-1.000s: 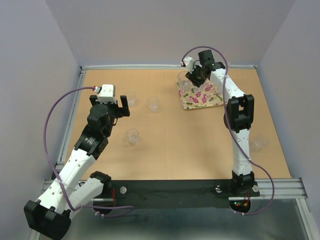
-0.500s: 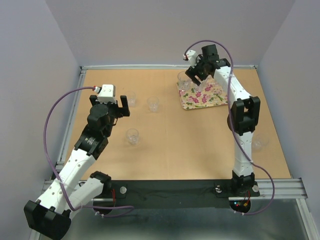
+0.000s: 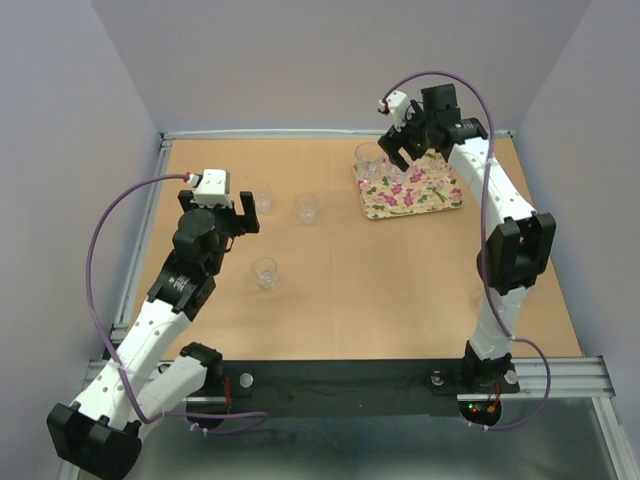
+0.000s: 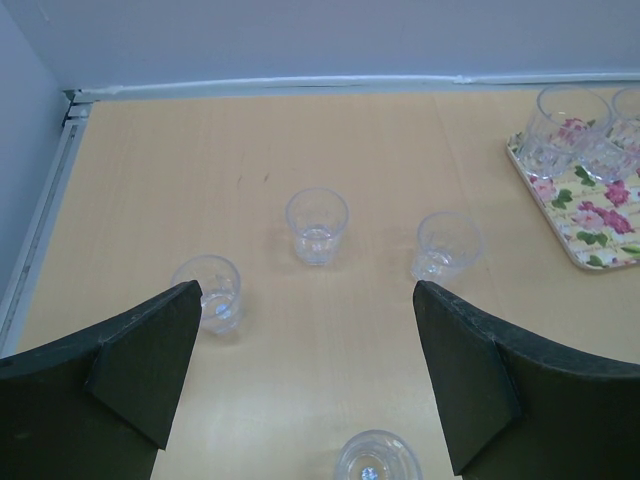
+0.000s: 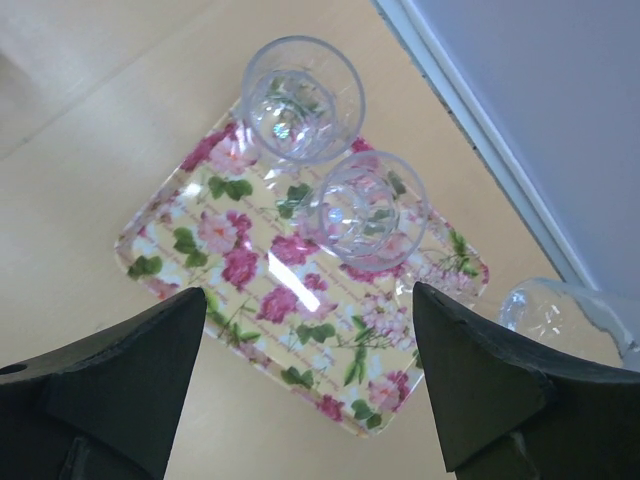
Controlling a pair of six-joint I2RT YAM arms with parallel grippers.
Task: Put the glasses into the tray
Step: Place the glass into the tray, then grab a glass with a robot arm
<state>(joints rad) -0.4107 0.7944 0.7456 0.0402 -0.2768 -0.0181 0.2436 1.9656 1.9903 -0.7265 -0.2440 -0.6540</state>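
Right gripper [image 5: 310, 300] spread, empty, above floral tray [image 5: 300, 400] — two tumblers [image 5: 365, 210] stand in it. Left gripper [image 4: 305, 290] spread over loose tumblers [image 4: 316, 225] on tabletop [image 4: 200, 150] — likely best: straddle one squarely, pinch gently.

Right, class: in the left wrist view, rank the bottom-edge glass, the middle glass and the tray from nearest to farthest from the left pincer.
From the left pincer:
1. bottom-edge glass, just ahead, between the fingers.
2. middle glass, farther out, centre of the row.
3. tray, far off at the right edge.
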